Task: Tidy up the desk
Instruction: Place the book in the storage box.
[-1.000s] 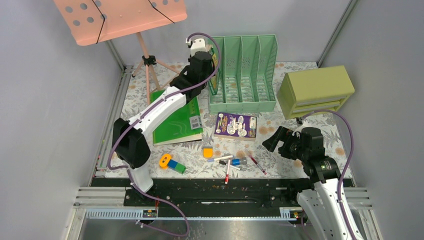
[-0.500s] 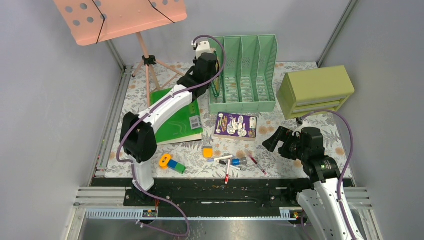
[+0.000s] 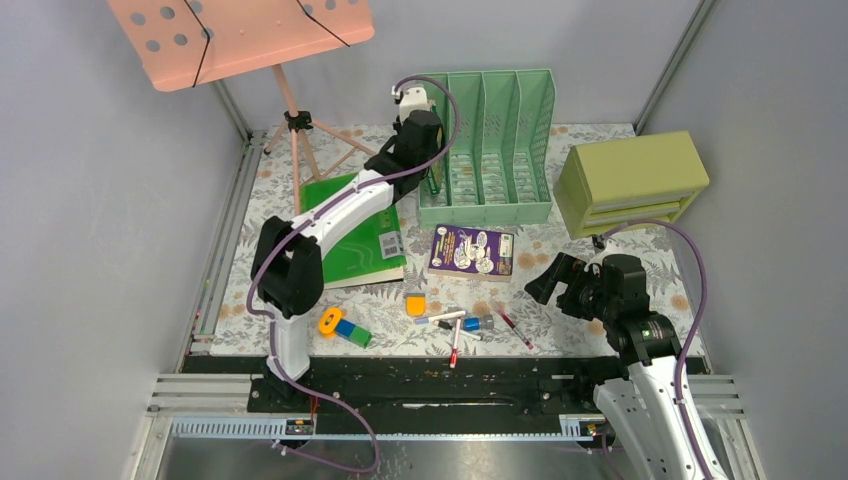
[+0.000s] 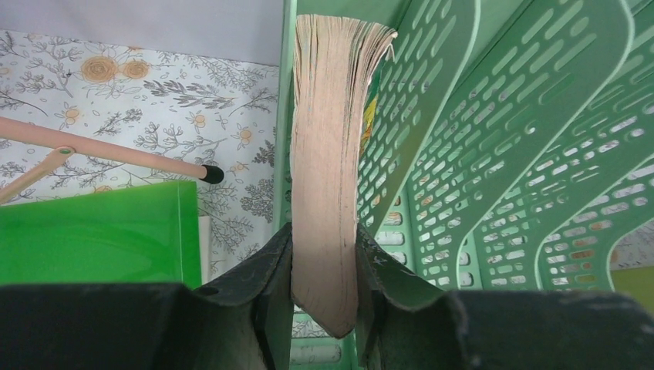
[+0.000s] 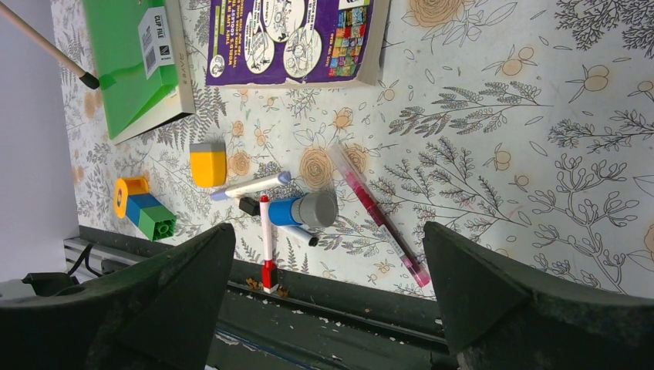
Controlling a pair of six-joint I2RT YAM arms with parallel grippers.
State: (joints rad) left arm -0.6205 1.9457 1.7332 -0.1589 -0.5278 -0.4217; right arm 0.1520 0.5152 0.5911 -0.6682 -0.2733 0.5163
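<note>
At the far left corner of the mint-green file rack [image 3: 500, 150], the left gripper [image 3: 425, 150] is clenched on a thick paperback [image 4: 328, 154], one finger [image 4: 258, 270] on each cover. The wrist view shows the book upright, its yellowed page edges facing the camera. It stands in the rack's leftmost compartment, between the outer wall and the first divider. Whether its lower edge rests on the rack floor cannot be told.

The desk [image 3: 640, 250], covered in pale cloth with ferns and orange flowers, lies flat between metal rails. Its long axis runs left to right, and one long side faces the arm bases. The rack stands along its far edge, with the olive-green drawer box [image 3: 630, 180] just beside it near the far right corner. A pink music stand [image 3: 240, 35] rises over the far left corner.

A green clip file [image 3: 355, 240] lies flat left of centre. A purple book [image 3: 472, 250] lies face up near the middle, just in front of the rack.

Along the near edge lie a yellow-and-blue-green block toy [image 3: 345, 328], a small yellow eraser [image 3: 415, 303], a few markers [image 3: 452, 335], a blue-and-grey tube [image 5: 305, 210] and a red pen [image 3: 516, 328].

The right gripper [image 3: 545, 278] hovers over the near right part of the desk. Its fingers are spread wide and hold nothing.
</note>
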